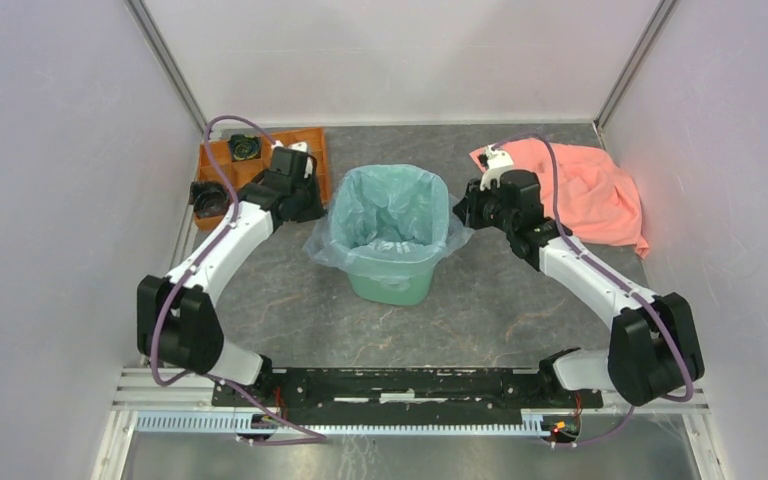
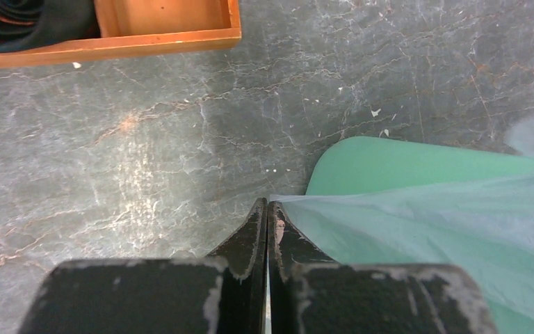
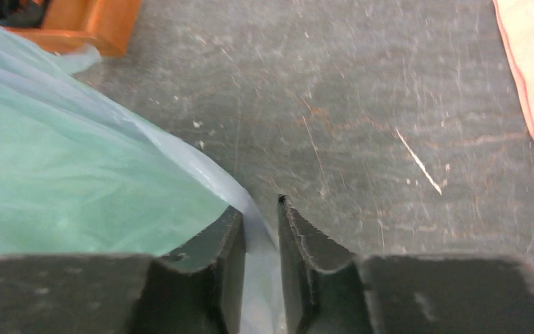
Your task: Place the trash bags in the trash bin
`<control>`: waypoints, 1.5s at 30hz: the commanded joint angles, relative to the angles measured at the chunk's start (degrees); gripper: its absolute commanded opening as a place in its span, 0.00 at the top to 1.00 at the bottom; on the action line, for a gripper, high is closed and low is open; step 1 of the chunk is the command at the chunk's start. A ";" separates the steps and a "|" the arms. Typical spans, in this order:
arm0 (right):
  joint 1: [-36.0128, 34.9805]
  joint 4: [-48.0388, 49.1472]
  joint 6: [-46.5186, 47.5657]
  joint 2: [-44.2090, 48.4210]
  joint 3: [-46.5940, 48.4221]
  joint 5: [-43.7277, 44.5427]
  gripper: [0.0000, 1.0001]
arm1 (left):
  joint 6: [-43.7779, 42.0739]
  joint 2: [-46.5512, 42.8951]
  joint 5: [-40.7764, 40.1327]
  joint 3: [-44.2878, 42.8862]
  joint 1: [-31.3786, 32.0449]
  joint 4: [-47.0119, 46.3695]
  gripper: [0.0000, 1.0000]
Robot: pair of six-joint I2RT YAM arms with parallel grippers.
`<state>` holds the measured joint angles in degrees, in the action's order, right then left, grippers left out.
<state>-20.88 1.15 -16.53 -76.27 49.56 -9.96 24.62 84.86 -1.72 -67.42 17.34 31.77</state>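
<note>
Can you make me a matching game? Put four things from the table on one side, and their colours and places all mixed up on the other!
Things:
1. trash bag
2. trash bin
3. cloth
4. tray

Colours and places:
A. orange, back left
B. pale blue, draped over a rim
C. salmon pink, back right
D. mint green, in the middle

Right pairs: 1-B, 2-D, 3-C, 4-A
</note>
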 commanded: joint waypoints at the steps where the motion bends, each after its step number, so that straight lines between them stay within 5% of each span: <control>1: 0.24 -3.28 2.31 0.03 -2.66 4.29 0.66 | -1.07 -5.06 -2.59 -3.87 -0.47 2.83 0.98; 6: 0.21 -10.11 4.87 4.21 -0.36 9.44 0.37 | -1.94 -9.65 -8.52 -6.24 -0.47 8.52 0.87; 10: 0.23 -14.94 4.57 8.41 0.87 12.46 0.21 | -0.68 -17.05 -16.46 -1.45 -0.47 11.74 0.56; 15: 0.22 -14.25 1.42 12.61 -3.89 7.40 0.10 | 1.92 -25.20 -17.81 4.26 -0.47 13.85 0.25; 20: 0.28 -11.69 -1.74 14.02 -6.41 2.93 0.06 | 5.12 -26.39 -11.32 8.53 -0.47 10.62 0.17; 31: 0.32 -16.17 -1.57 18.42 -2.49 0.04 0.03 | 10.83 -21.42 4.43 15.50 -0.58 -2.14 0.15; 40: 0.30 -5.08 -6.80 17.52 -11.91 -9.68 0.06 | 13.73 -20.15 13.47 23.11 -0.56 -10.82 0.32; 45: 0.30 6.40 -12.23 15.15 -20.01 -14.77 0.25 | 17.32 -19.73 18.65 29.13 -0.47 -17.13 0.53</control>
<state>-20.84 -3.18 -23.40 -58.94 33.93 -18.72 37.01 64.62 10.41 -42.00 17.04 22.90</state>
